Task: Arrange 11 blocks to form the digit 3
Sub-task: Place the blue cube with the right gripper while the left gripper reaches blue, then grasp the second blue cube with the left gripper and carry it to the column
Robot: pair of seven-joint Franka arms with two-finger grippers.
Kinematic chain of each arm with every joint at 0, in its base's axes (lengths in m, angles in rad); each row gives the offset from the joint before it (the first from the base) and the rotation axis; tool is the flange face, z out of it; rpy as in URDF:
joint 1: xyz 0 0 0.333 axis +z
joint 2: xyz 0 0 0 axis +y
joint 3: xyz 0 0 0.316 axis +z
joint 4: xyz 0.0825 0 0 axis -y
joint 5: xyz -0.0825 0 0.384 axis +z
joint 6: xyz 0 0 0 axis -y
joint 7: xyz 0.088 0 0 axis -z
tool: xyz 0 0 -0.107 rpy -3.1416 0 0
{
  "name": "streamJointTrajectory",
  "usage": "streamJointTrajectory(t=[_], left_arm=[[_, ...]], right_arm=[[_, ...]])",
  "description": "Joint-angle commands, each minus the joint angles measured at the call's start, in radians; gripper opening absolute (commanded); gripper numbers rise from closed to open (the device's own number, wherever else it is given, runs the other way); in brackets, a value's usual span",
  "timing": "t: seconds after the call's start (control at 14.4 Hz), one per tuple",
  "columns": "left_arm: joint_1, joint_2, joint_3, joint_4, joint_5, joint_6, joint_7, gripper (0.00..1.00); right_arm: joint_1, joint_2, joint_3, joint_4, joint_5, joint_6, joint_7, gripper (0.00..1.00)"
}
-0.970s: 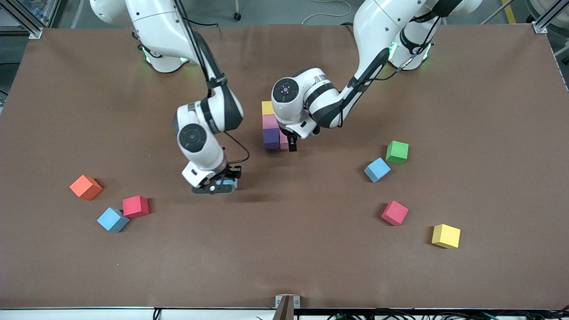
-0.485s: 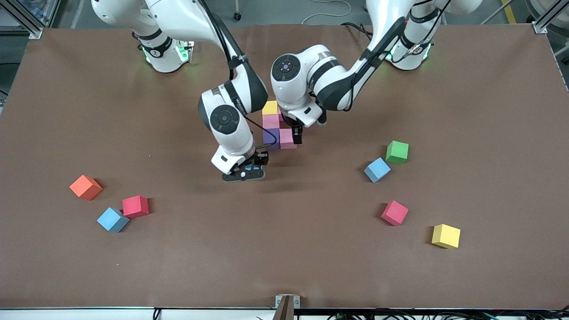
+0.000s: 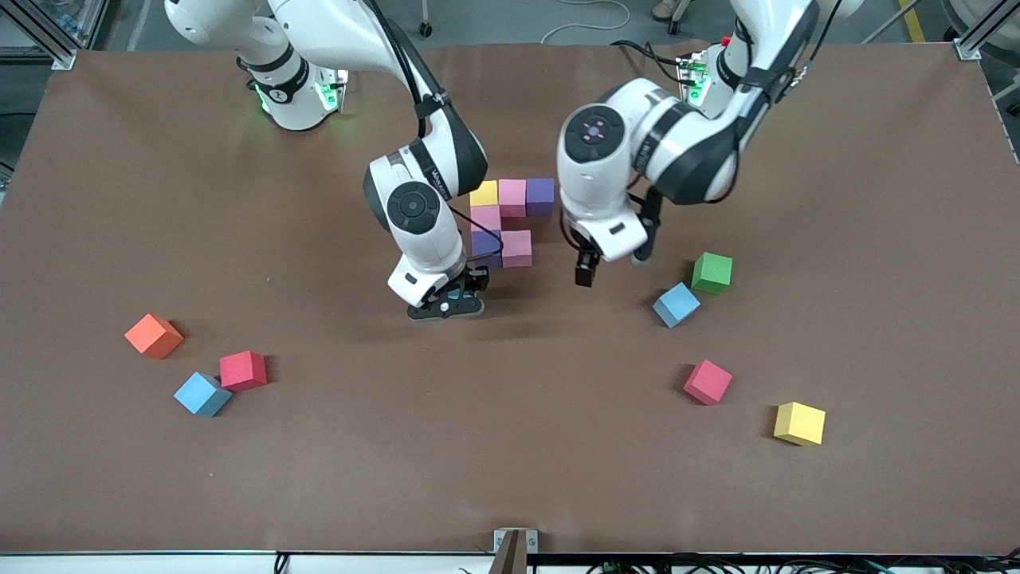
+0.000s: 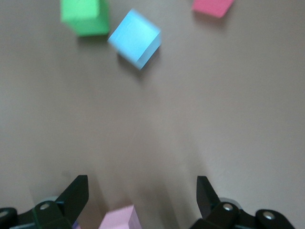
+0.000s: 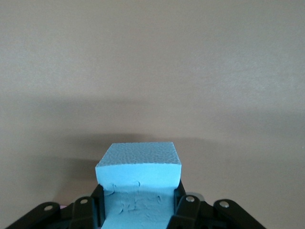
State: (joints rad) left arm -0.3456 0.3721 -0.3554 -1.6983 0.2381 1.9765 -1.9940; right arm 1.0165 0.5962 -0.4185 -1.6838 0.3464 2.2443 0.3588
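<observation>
Six cubes stand joined in mid-table: a yellow cube (image 3: pixel 483 193), a pink cube (image 3: pixel 512 197) and a purple cube (image 3: pixel 540 196) in the farthest row, then a pink cube (image 3: pixel 484 218), then a purple cube (image 3: pixel 483 243) beside a pink cube (image 3: pixel 516 248). My right gripper (image 3: pixel 448 304) is shut on a light blue cube (image 5: pixel 139 179), low over the table just beside the nearest row. My left gripper (image 3: pixel 586 275) is open and empty, over bare table between the pink cube and a loose light blue cube (image 3: pixel 676 304). That loose cube also shows in the left wrist view (image 4: pixel 135 38).
A green cube (image 3: pixel 712 273), a red cube (image 3: pixel 708 382) and a yellow cube (image 3: pixel 799 422) lie toward the left arm's end. An orange cube (image 3: pixel 154 336), a red cube (image 3: pixel 243 370) and a light blue cube (image 3: pixel 202 394) lie toward the right arm's end.
My right gripper has carried the light blue cube toward the joined cubes. My left gripper has drawn away from the pink cube toward the left arm's end, uncovering the farthest row.
</observation>
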Motion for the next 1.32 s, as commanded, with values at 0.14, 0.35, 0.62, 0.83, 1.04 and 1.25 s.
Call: streamJointTrajectory(t=[0.14,0.35,0.62,0.83,1.04,1.25], left_arm=[[0.158,0.034,0.001,0.019,0.023,-0.019,0.393,1.0],[0.238,0.094,0.0,0.014,0.072,0.001,0.645,0.99],[0.292,0.156,0.0,-0.018,0.106,0.062,0.8,0.99],[0.328,0.153,0.0,-0.107,0.145,0.152,0.814,0.99],[0.347,0.16,-0.007,-0.139,0.136,0.214,0.825,0.99],[0.349,0.16,-0.01,-0.162,0.133,0.232,0.824,0.99]], right_arm=[[0.039,0.008,-0.008,0.009,0.023,-0.006,0.042,0.01],[0.04,0.034,0.013,0.009,0.025,0.003,0.043,0.02],[0.042,0.056,0.02,0.009,0.028,0.006,0.043,0.02],[0.04,0.065,0.035,0.013,0.042,0.037,0.048,0.02],[0.043,0.082,0.038,0.016,0.08,0.051,0.046,0.03],[0.047,0.096,0.04,0.018,0.082,0.052,0.048,0.03]])
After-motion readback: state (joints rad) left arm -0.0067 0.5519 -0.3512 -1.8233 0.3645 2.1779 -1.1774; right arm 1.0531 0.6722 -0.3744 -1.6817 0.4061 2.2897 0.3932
